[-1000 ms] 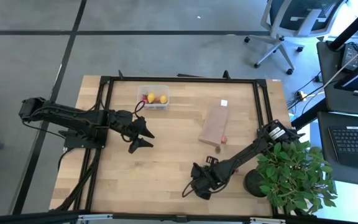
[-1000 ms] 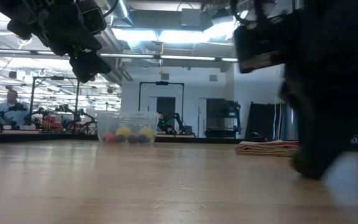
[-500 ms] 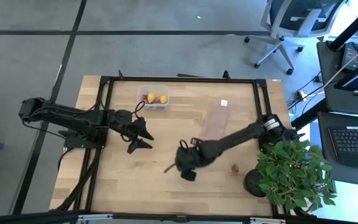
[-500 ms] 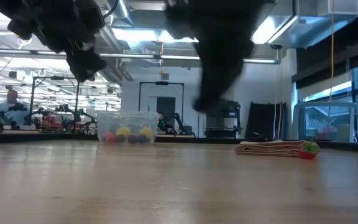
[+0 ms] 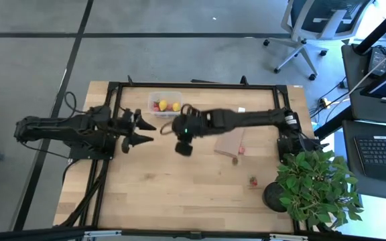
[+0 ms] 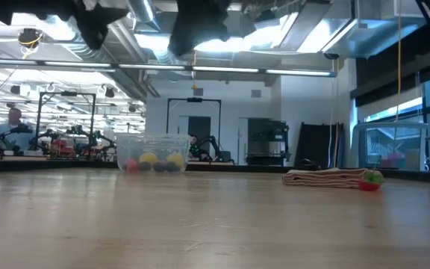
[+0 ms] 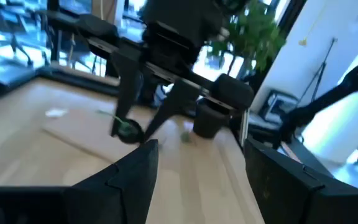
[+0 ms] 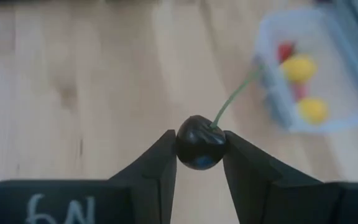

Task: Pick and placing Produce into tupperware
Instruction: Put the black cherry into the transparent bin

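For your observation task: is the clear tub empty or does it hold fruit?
It holds fruit: the tupperware contains yellow and red pieces, visible through its walls in the low view.

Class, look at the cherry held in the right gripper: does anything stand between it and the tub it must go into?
Nothing visible does. The right gripper holds the cherry above bare table, and the tub lies just ahead, open-topped. The left gripper hovers off to the side, not in the path.

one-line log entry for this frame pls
right gripper: shut on cherry, airborne beside tupperware | left gripper: open, empty, waiting left of tub | loose: strawberry on table
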